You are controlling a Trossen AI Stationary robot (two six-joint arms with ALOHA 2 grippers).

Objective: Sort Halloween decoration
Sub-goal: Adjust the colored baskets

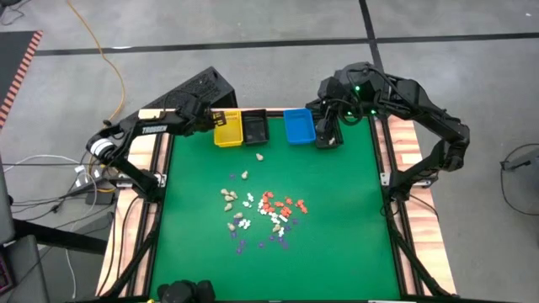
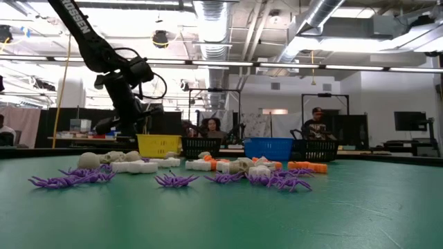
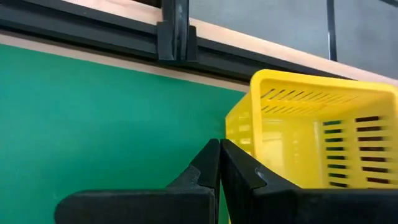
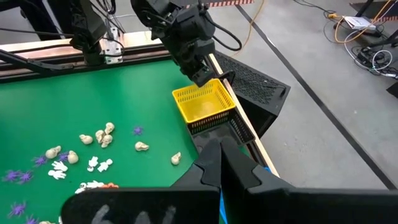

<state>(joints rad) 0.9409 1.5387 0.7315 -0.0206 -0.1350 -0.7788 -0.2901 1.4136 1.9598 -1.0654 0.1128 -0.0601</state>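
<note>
Overhead, the left pincer (image 1: 216, 119) hangs clenched beside the yellow bin (image 1: 227, 129); the right pincer (image 1: 327, 139), also clenched, waits by the blue bin (image 1: 298, 125).

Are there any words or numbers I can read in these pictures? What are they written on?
"TROSSEN": white letters on the left arm in the high view.
"...SSEN": the end of that same word on the arm in the low view; the start is cut off.
The yellow basket shows no words. Nothing else can be read.

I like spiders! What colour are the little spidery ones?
Purple. The spidery pieces show best in the low view.
</note>
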